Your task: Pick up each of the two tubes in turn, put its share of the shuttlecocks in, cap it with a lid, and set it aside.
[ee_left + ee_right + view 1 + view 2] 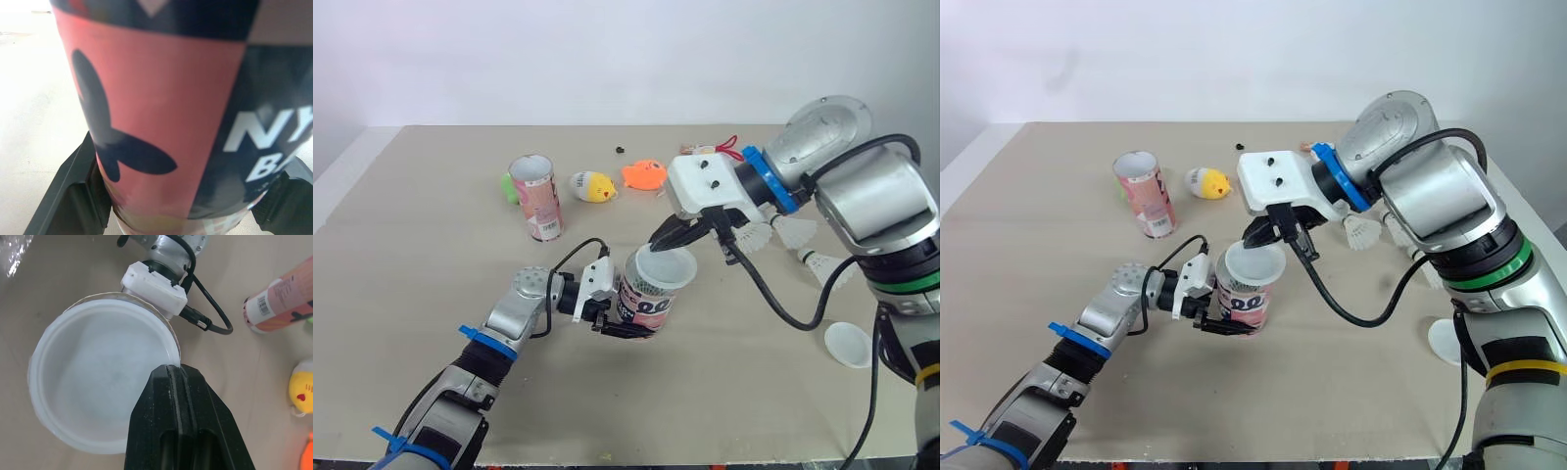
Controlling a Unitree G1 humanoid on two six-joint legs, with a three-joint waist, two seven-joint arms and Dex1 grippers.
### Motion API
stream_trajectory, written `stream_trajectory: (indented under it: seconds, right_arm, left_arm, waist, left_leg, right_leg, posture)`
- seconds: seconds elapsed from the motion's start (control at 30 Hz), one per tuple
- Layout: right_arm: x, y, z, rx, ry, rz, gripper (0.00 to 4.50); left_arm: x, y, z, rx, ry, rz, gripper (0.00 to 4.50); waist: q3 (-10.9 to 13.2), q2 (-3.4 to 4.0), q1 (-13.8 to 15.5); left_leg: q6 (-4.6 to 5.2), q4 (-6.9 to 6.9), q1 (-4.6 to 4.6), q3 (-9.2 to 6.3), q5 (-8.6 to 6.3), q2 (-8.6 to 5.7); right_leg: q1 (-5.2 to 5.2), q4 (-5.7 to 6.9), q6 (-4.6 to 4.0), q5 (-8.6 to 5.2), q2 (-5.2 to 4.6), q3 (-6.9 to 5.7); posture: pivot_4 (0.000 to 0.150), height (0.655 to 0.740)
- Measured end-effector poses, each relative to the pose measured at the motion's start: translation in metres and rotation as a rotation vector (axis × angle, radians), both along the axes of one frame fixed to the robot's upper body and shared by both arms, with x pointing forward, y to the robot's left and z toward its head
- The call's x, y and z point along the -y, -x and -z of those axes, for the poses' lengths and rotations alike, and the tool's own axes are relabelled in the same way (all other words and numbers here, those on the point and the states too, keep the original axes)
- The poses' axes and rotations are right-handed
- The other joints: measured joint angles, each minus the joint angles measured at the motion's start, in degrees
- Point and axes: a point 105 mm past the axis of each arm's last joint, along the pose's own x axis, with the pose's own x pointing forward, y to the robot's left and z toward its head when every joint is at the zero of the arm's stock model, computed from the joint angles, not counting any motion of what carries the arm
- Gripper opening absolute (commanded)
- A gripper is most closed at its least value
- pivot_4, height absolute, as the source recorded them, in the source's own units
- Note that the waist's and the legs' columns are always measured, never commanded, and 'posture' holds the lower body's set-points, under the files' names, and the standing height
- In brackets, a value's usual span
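- Your left tool is clamping the tube low on its side. One black finger is pressing on each flank, as the left wrist view is showing.
- You are holding that tube upright near the middle of the worktop. Whether its base is touching the surface cannot be told.
- Your right tool is reaching in from above and behind. Its fingers are pinched together on the rim of the white lid.
- The lid is sitting over the tube's mouth and leaning slightly. A sliver of the tube's rim is showing past its edge in the right wrist view, and whether it is pressed fully home cannot be told.
- The second tube is standing upright with its mouth open, well apart at the far left of the worktop.
- A yellow chick toy and an orange toy are lying just beyond it toward the middle.
- Loose shuttlecocks are lying on the right side of the worktop, behind your right arm.
- A spare white lid is lying flat near the right edge, nearer to you than the shuttlecocks.
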Motion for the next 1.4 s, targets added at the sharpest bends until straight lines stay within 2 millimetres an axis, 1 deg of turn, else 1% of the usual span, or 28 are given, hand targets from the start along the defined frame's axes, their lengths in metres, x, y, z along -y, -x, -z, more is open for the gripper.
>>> stream_trajectory:
  seconds: [0.1,0.23,0.47,0.67,0.9,1.0,1.1,1.2,1.3,1.4]
  right_arm:
    - [-0.007,0.001,0.001,0.037,0.006,-0.025,0.05]
    - [-0.014,0.004,0.004,0.037,0.015,-0.053,0.05]
    - [-0.014,0.006,0.004,0.061,0.031,-0.07,0.05]
    - [-0.018,0.004,0.003,0.09,0.019,-0.068,0.05]
    - [-0.021,0.003,-0.007,0.149,0.01,-0.073,0.05]
    - [-0.02,0.002,-0.013,0.171,-0.008,-0.067,0.05]
    - [-0.017,0.002,-0.014,0.171,0.0,-0.06,0.05]
    - [-0.011,0.004,-0.009,0.167,0.018,-0.054,0.05]
    - [-0.005,0.006,0.001,0.136,0.037,-0.046,0.05]
    - [-0.003,0.011,0.001,0.135,0.043,-0.05,0.05]
  left_arm:
    - [-0.001,-0.001,0.0,-0.001,0.0,-0.007,3.18]
    - [-0.001,-0.001,0.0,-0.001,0.0,-0.009,3.18]
    - [-0.001,-0.001,0.0,0.0,0.0,-0.01,3.18]
    - [-0.001,-0.001,0.0,-0.001,0.001,-0.014,3.18]
    - [-0.001,-0.001,0.0,-0.002,0.0,-0.014,3.18]
    - [-0.001,-0.001,0.0,-0.002,0.0,-0.013,3.18]
    - [-0.001,-0.001,0.0,-0.002,-0.001,-0.011,3.18]
    - [0.0,-0.002,0.0,-0.002,-0.002,-0.011,3.18]
    - [-0.001,-0.002,0.0,-0.002,-0.002,-0.012,3.18]
    - [-0.001,-0.002,0.0,-0.003,-0.003,-0.012,3.18]
  waist:
    - [0.0,0.0,-0.01]
    - [0.0,0.0,0.01]
    - [0.0,0.0,0.02]
    - [0.0,0.0,0.02]
    - [0.0,0.0,0.02]
    - [0.0,0.0,0.02]
    - [0.0,0.0,0.04]
    - [0.0,0.0,0.05]
    - [0.0,0.0,0.07]
    - [0.0,0.0,0.05]
  left_leg:
    - [-0.01,0.01,0.03,-0.02,0.01,0.06]
    - [-0.03,0.04,0.02,-0.02,0.02,0.13]
    - [-0.03,0.04,0.01,-0.02,0.02,0.13]
    - [-0.03,0.04,0.02,-0.01,0.02,0.15]
    - [-0.03,0.04,0.02,-0.02,0.02,0.16]
    - [-0.03,0.04,0.01,-0.01,0.02,0.16]
    - [-0.03,0.04,0.01,-0.02,0.02,0.15]
    - [-0.03,0.04,0.01,-0.02,0.02,0.15]
    - [-0.03,0.04,0.01,-0.02,0.02,0.15]
    - [-0.03,0.04,0.02,-0.02,0.02,0.17]
  right_leg:
    - [0.01,0.01,0.0,0.0,0.07,-0.03]
    - [0.0,0.02,-0.02,0.01,0.12,-0.04]
    - [0.0,0.02,-0.05,0.02,0.12,-0.03]
    - [0.0,0.02,-0.04,0.02,0.14,-0.04]
    - [0.0,0.02,-0.05,0.02,0.14,-0.05]
    - [0.0,0.02,-0.05,0.01,0.13,-0.04]
    - [0.0,0.02,-0.05,0.01,0.13,-0.04]
    - [0.0,0.01,-0.06,0.01,0.13,-0.04]
    - [0.0,0.02,-0.05,0.0,0.13,-0.04]
    - [0.0,0.01,-0.05,0.0,0.14,-0.05]
  posture:
    - [0.15,0.74]
    - [0.15,0.74]
    - [0.15,0.74]
    - [0.15,0.74]
    - [0.15,0.74]
    - [0.15,0.74]
    - [0.15,0.74]
    - [0.15,0.74]
    - [0.15,0.74]
    - [0.15,0.74]
